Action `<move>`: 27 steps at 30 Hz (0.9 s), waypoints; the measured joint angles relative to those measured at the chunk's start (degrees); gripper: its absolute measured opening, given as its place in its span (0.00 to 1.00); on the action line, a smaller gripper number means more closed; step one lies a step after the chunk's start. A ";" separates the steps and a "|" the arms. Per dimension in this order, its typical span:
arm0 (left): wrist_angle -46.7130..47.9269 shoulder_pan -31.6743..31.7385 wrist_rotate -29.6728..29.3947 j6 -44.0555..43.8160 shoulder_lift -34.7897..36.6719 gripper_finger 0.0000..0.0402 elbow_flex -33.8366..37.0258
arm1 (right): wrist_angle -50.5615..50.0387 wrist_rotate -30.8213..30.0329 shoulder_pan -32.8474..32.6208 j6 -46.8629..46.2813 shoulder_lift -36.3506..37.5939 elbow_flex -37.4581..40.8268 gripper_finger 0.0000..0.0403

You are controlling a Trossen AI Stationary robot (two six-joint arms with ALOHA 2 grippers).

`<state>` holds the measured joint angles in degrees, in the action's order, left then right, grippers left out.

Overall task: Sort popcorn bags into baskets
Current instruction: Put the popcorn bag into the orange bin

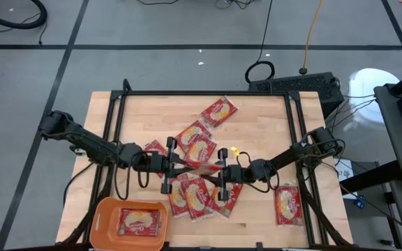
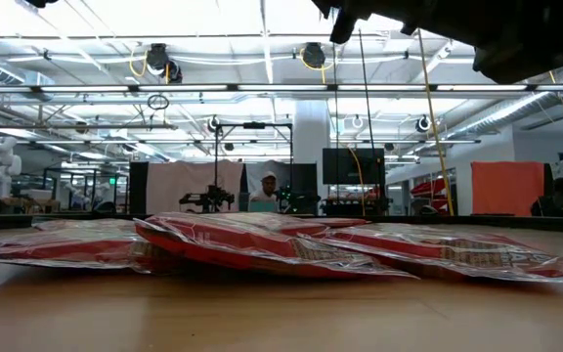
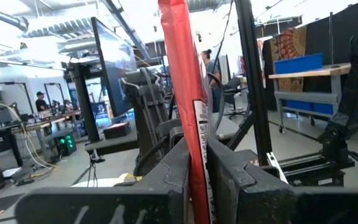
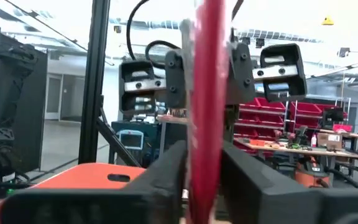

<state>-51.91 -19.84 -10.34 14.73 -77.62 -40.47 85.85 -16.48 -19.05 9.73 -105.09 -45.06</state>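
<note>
From above, I see my left claw [image 1: 181,166] and right claw [image 1: 213,169] meeting over the counter's [image 1: 271,125] middle, both pinching one popcorn bag [image 1: 198,167], its long axis running claw to claw. Each wrist view shows the bag edge-on between closed-down fingers. The orange basket [image 1: 103,216] sits at the counter's near-left corner, holding one packet [image 1: 142,222].

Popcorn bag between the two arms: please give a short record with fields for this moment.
held bag: one red popcorn bag, edge-on between both tools above mid-table
left tool: shut on the bag
right tool: shut on the same bag
orange basket: near table edge, one bag inside
loose bags: scattered on the table, some overlapping
</note>
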 joint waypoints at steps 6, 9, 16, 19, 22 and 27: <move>7.73 -1.89 -1.06 -1.64 1.59 0.12 0.00 | -5.21 0.03 -0.07 -2.93 0.25 0.02 0.04; 16.81 -2.38 -3.29 -6.92 4.66 0.14 0.00 | -7.13 -0.15 0.01 -5.59 0.23 0.04 0.07; 41.71 -5.19 -9.51 -17.02 15.40 0.36 0.00 | -28.00 -3.34 0.99 -16.87 3.72 0.04 0.11; 48.74 -6.07 -12.34 -20.15 19.65 0.44 0.02 | -39.53 -4.31 1.05 -22.62 7.04 0.04 0.07; 50.70 -6.30 -14.46 -22.07 22.97 0.50 0.02 | -49.89 -4.18 1.01 -27.47 11.27 0.04 0.05; 51.83 -5.02 -14.73 -21.20 24.12 0.55 -1.18 | -69.98 -2.84 1.06 -31.74 18.04 -3.67 0.07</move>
<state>-0.08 -24.86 -25.07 -6.47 -53.51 -41.64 15.87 -19.32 -17.99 -22.02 -87.04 -48.73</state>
